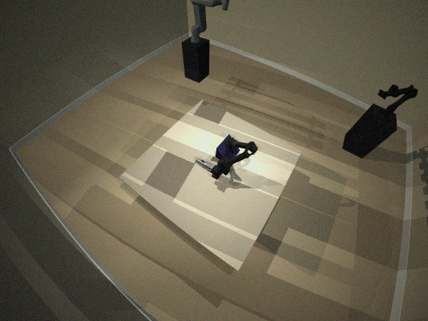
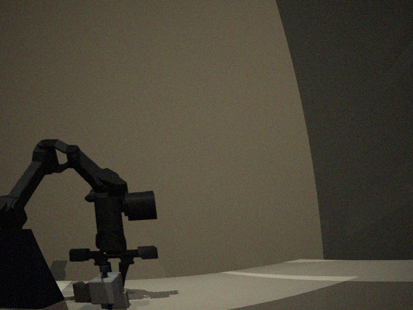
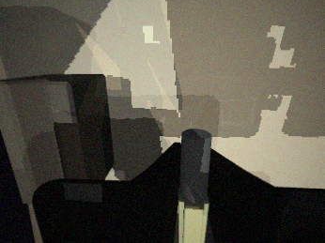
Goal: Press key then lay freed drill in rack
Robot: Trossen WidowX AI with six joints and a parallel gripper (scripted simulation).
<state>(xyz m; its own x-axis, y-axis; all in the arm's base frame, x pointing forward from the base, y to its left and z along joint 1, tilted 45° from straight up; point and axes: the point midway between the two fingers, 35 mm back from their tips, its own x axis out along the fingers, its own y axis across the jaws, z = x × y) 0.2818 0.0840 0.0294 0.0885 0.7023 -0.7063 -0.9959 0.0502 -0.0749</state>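
While the exterior view gives the arm (image 1: 240, 156) (image 2: 84, 166) in profile, bent over with its end effector (image 1: 216, 173) (image 2: 115, 282) (image 3: 188, 149) pointing down, only the wrist view shows what lies between the fingers: a dark upright cylinder with a pale yellow part beneath it, seemingly the drill (image 3: 195, 167). The end effector is partly closed, its fingers drawn in but not gripping the cylinder. From above, the arm's dark end covers that spot, and the exterior view puts a grey block (image 2: 105, 287) with a small dark knob in front of it. Only the top view shows the length of a slim pale piece (image 1: 204, 163) reaching out from under the arm. I cannot tell which part is the key or the rack.

The counter (image 1: 214, 206) (image 2: 269, 289) is pale, crossed by bright bands and grey patches of shadow; the arm's blue-black base (image 1: 222, 152) (image 2: 24, 272) stands on it. Around it spreads a brown wood-toned floor (image 1: 107, 227), edged by a light strip where it meets the dim olive walls (image 1: 303, 20) (image 2: 189, 116). Well apart stand two more arms, one grey (image 1: 200, 15), one black (image 1: 398, 101), each on a dark pedestal.
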